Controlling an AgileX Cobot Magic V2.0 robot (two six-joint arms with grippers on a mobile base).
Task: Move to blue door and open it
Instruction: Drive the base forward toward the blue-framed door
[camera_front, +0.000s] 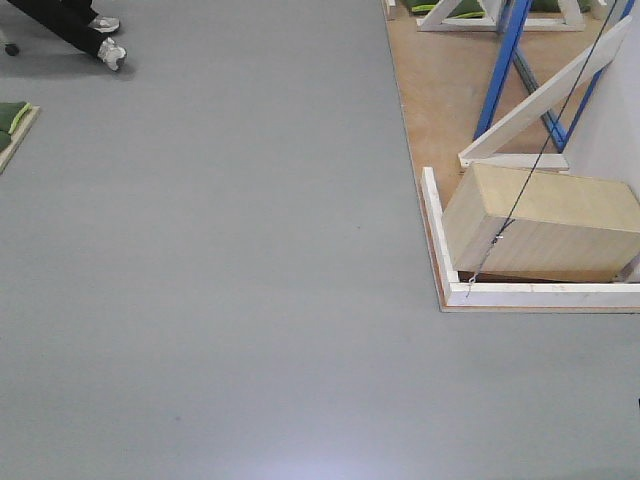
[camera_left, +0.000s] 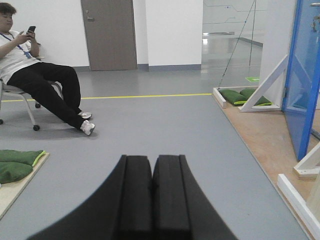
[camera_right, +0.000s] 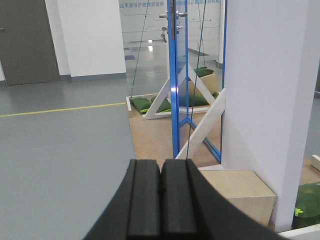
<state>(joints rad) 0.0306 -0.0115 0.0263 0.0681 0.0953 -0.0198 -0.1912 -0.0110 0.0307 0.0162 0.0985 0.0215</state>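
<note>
Presently left hand and right hand are sitting pinched together, empty; approach is probably risking clipping box near door.

Front view: high, tilted steeply down at plain grey floor; pale wooden box at right.
Left wrist view: low, level, forward over black padded left pincer; glossy blue door panel ahead-right of it.
Right wrist view: same pose over black padded right pincer; door edge-on straight ahead.
Shared: box, front and right wrist; yellow floor line, both wrists.
</note>
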